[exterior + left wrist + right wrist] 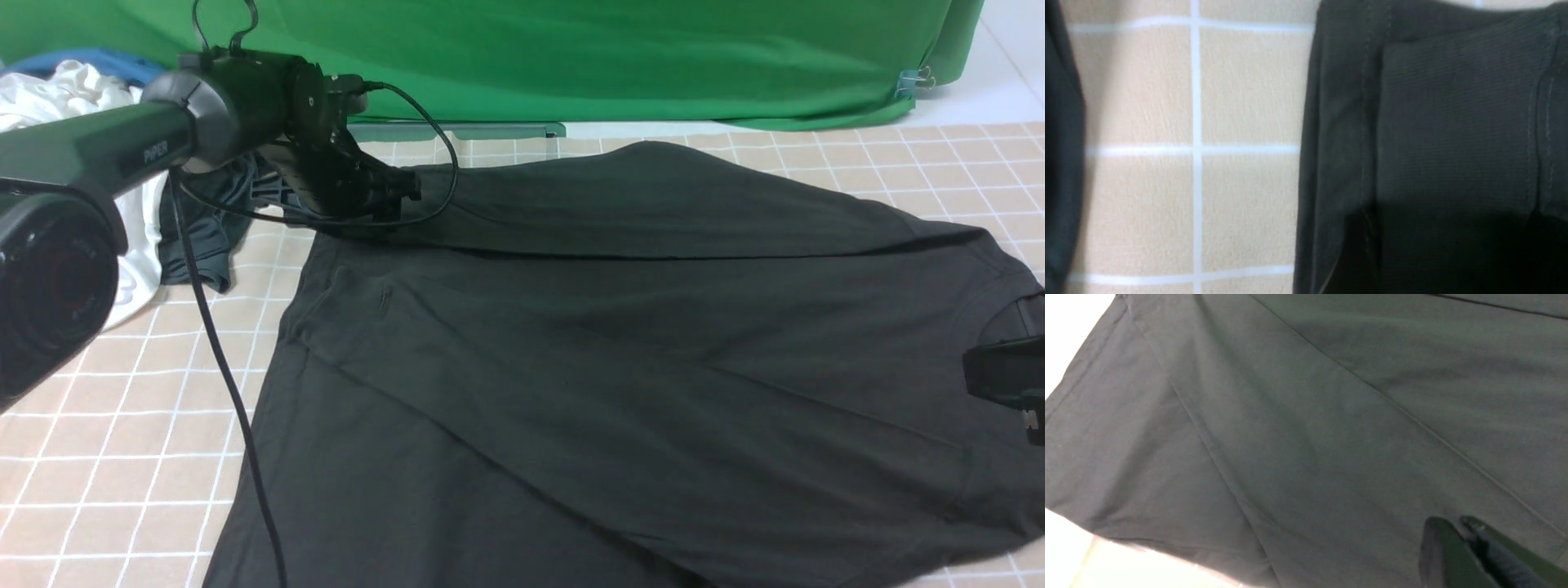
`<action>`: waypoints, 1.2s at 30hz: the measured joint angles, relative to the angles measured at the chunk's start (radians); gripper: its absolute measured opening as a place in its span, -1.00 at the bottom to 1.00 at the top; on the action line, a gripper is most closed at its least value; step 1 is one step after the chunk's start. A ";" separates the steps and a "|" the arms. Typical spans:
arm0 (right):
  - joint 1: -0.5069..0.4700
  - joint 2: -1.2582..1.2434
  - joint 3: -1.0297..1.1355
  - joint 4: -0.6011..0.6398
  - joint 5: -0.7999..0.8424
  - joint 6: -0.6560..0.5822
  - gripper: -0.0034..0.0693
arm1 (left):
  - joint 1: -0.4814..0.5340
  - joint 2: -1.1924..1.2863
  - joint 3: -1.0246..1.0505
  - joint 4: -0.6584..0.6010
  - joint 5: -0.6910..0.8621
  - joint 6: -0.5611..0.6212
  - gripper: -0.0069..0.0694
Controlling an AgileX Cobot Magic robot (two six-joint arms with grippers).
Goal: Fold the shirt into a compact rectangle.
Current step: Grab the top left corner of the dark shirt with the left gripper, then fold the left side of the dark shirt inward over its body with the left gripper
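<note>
The black shirt [620,359] lies spread over the checked tabletop, its far edge folded toward the middle and its collar [1012,314] at the right. My left gripper [411,190] is low over the shirt's far left corner. In the left wrist view the left gripper [1457,253] has its dark fingers [1367,241] set wide apart over a hemmed fold of the shirt [1453,122], open. My right gripper [971,371] hovers by the collar. In the right wrist view the right gripper [1453,524] is shut above the shirt [1306,428], with no cloth visibly pinched.
A pile of white clothes [57,98] with a blue piece [106,61] and a small dark grey garment [204,237] sits at the back left. A green backdrop [571,57] closes the far side. The left arm's cable [233,392] hangs over the table [122,457].
</note>
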 joint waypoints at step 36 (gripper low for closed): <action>0.000 0.000 0.000 0.000 -0.006 -0.015 -0.66 | -0.043 -0.494 0.365 -0.087 0.373 0.019 -0.72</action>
